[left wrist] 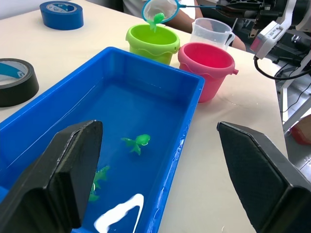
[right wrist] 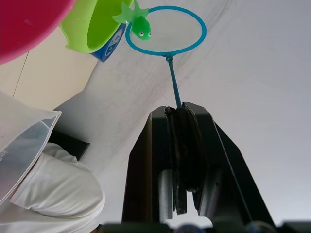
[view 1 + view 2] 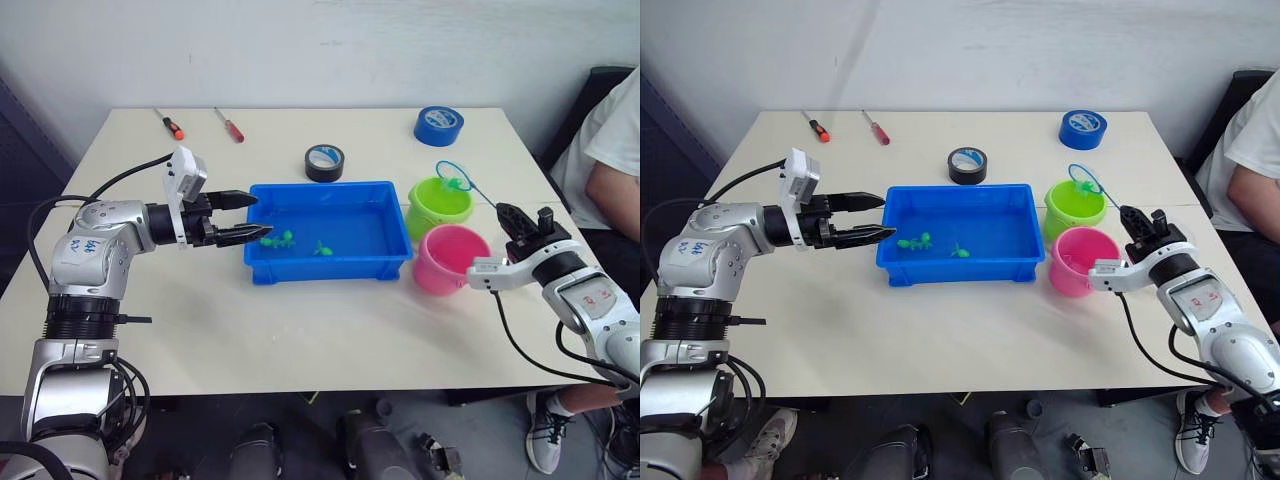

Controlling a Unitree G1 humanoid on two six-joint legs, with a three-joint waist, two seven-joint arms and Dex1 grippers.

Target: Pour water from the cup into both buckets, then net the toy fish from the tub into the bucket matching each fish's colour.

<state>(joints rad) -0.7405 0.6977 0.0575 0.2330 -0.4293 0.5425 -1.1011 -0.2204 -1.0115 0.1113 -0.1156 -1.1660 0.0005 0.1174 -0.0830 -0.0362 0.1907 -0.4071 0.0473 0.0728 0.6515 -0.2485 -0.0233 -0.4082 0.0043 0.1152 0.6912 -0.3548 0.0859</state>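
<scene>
The net [image 2: 165, 30] is pinched by its handle in the right gripper [image 2: 181, 114], its hoop held over the green bucket [image 3: 438, 204] with a green fish [image 2: 140, 26] on its rim. The left gripper [image 3: 247, 218] is spread wide at the tub's [image 3: 330, 268] left end.

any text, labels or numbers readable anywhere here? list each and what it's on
None can be read for certain.
Round blue tape roll: white print on its inner core, too small to read.
Round black tape roll: pale label inside the ring, blurred.
Robot's left forearm casing: small blue marking, illegible.
Robot's right forearm casing: small red marking, illegible.
Clear plastic cup: faint embossed marks, unreadable.
</scene>
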